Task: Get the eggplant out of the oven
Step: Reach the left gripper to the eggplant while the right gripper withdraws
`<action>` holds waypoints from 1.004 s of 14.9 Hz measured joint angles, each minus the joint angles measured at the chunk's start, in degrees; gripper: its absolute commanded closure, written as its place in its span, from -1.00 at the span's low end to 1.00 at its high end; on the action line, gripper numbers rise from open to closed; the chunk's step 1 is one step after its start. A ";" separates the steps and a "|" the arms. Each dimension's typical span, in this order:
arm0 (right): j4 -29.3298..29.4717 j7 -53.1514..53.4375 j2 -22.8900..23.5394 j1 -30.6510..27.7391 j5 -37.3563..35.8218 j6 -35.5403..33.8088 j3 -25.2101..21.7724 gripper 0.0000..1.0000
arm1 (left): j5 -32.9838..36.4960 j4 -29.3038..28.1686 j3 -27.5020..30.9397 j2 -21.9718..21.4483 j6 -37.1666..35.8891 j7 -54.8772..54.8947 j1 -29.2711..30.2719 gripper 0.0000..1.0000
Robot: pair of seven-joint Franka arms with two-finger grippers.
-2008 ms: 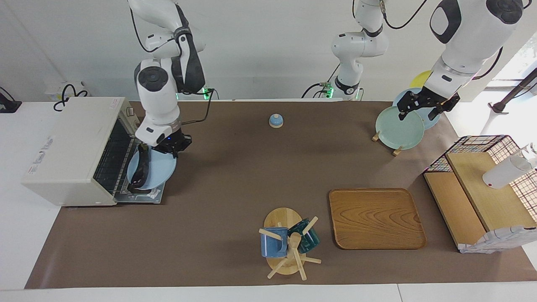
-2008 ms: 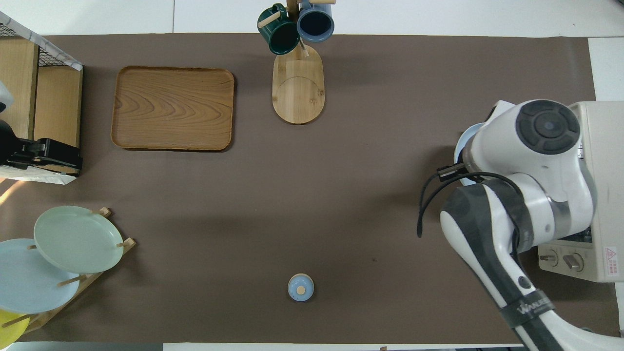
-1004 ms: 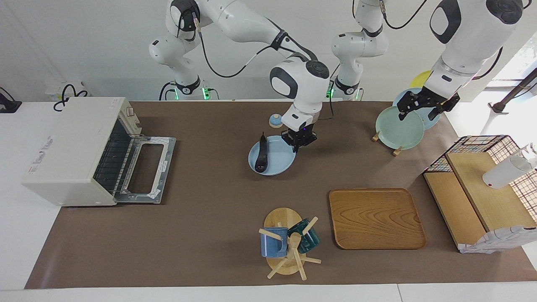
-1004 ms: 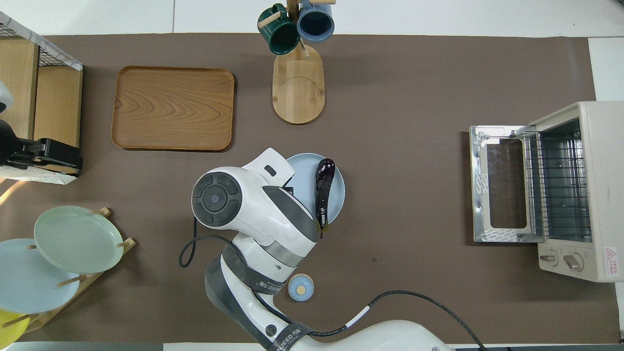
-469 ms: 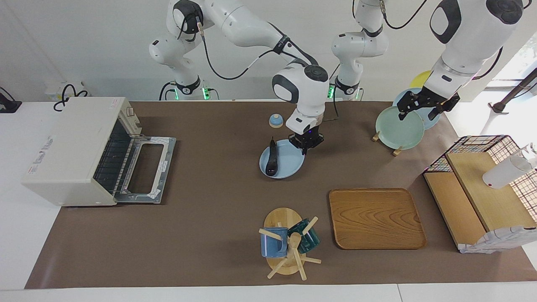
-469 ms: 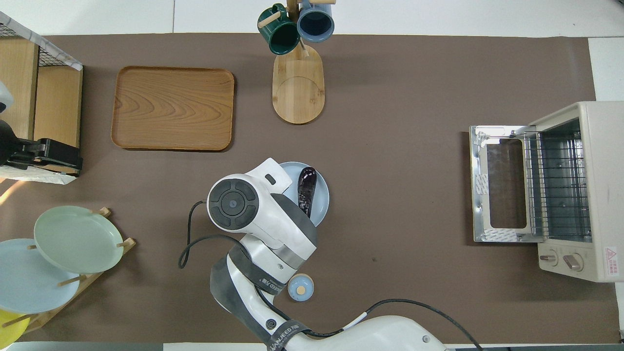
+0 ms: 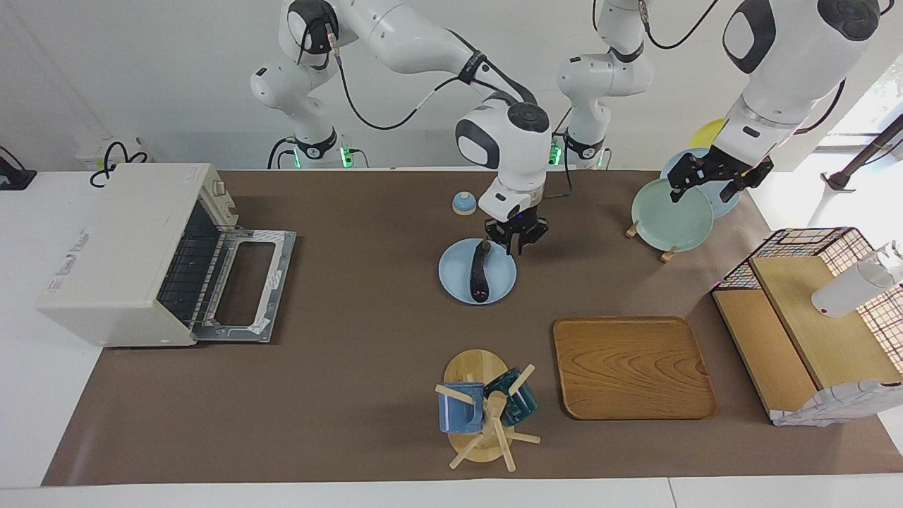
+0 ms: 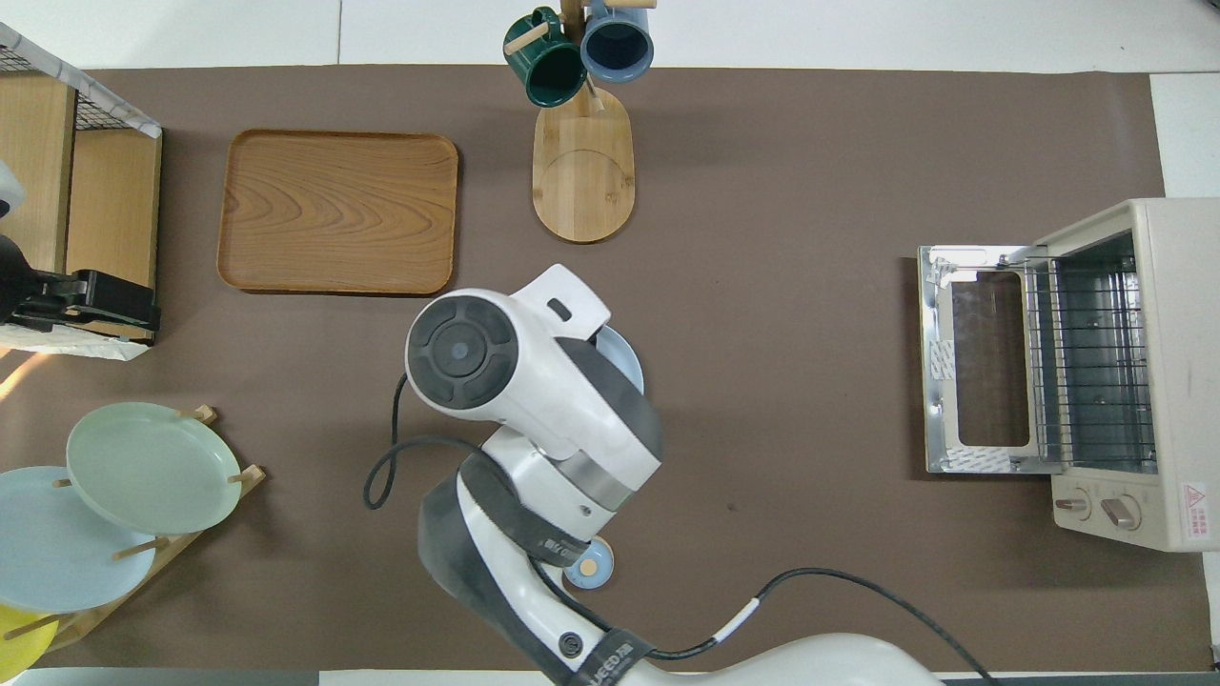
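I find the slender, glossy dark purple eggplant (image 7: 480,274) out of the oven. It lies lengthwise on a round light blue plate (image 7: 455,271) near the middle of the brown tabletop (image 7: 367,339). Its thin stem points toward the robots. From overhead the right arm covers the eggplant, and only a sliver of the plate's rim (image 8: 626,358) shows.

The right gripper (image 7: 515,243) hangs over the plate's rim on the side nearer the robots, just beside the stem. I cannot tell whether its jaws are released or clenched. The left gripper (image 7: 709,185) waits over the edge of a wooden shelf box, near a pale green plate (image 7: 670,215) propped in a wooden rack at the left arm's end. Its jaws are spread wide and grasp nothing.

The boxy cream-white toaster oven (image 7: 120,247) sits at the right arm's end. Its glass door (image 7: 243,282) is folded down flat and the wire rack (image 8: 1087,362) inside is bare. There is red print on the oven's top, but I cannot read it. A red warning-triangle sticker (image 8: 1193,497) sits beside the two knobs. The lettering on the right arm's strap (image 8: 610,657) is only partly legible.

A small blue bell with a wooden knob (image 7: 463,203) stands nearer the robots than the plate. A rectangular wooden tray (image 7: 635,367) and a wooden mug stand (image 7: 480,423) with a blue and a green mug lie farther from them.
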 measured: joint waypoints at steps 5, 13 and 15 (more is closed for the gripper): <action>-10.13 -13.17 -7.54 -13.72 -6.38 -6.94 -0.21 1.00 | -1.91 -0.19 -0.72 0.03 1.08 -4.47 -2.24 -1.00; -34.61 -21.45 -12.90 -26.09 -17.33 12.54 -0.16 1.00 | -6.12 -8.88 -1.48 3.94 16.32 -18.55 -19.22 -1.00; -36.68 -23.54 -13.25 -27.83 -17.50 15.59 -0.15 1.00 | -6.16 -9.93 -1.56 7.46 20.81 -21.66 -23.68 -1.00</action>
